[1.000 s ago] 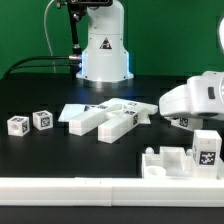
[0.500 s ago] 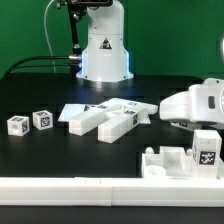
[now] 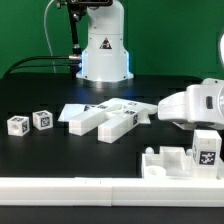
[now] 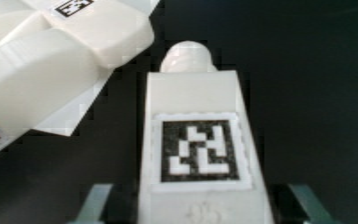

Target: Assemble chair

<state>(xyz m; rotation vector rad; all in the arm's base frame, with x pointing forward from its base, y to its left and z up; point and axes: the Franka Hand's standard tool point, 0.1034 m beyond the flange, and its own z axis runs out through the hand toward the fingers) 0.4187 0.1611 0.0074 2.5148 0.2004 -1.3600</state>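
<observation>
Still early days on this chair build, I'd say. Only one tagged post looks joined to anything yet, the upright one in the notched block. The rest is loose white plastic parts on the black desk (image 3: 40, 150).

In the exterior view there's a heap of blocky panels (image 3: 105, 118) mid-frame, lying flat and overlapping. Two little tagged cubes (image 3: 17, 124) (image 3: 42, 119) sit well apart from it at the left. A chunkier notched block (image 3: 168, 160) is at the lower right, just behind the long white rail (image 3: 80, 186).

The part in play seems to be another tagged post (image 3: 207, 148) at the lower right. It lies on the desk just behind the notched block, right under the arm's wrist. The wrist view shows it well: squared white body, black-and-white tag on its face, rounded peg at the far end.

The end effector (image 4: 197, 205) straddles the post, one finger on each side. There are dark slivers between fingers and plastic, so I honestly can't tell whether it's clamped. Pretty much every other joint looks still to do.
</observation>
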